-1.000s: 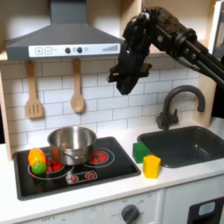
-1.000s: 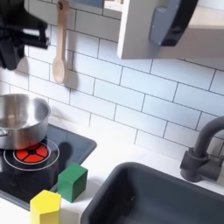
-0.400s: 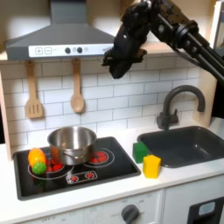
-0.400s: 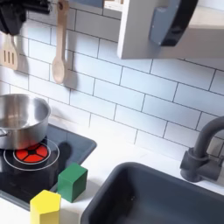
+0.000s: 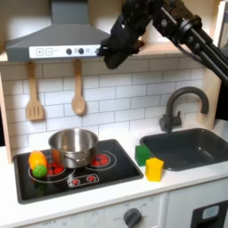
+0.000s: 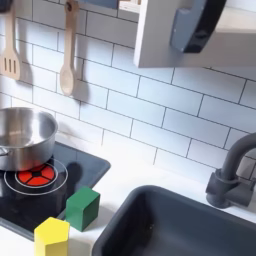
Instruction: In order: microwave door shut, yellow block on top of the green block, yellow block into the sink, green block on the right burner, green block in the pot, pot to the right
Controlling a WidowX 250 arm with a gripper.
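In the first exterior view, two wooden utensils (image 5: 34, 93) hang on the tiled wall at the left, below a grey hood (image 5: 62, 40). Under them the black cooktop (image 5: 80, 178) carries an orange and green toy fruit (image 5: 37, 163) at its left edge, then the pot (image 5: 73, 146) sitting over the left ring, with the right burner (image 5: 100, 159) partly showing just beside it. Further right on the white surface (image 5: 116, 196) the green block (image 5: 142, 154) and the yellow block (image 5: 155, 169) stand close together, yellow nearer the front, both just left of the sink (image 5: 191, 147) and its faucet (image 5: 178, 105). High above, the pincer (image 5: 111, 53) hangs in front of the hood's right end; it is pressed together. In the second exterior view the microwave door (image 6: 195, 25) hangs at top right, swung outward
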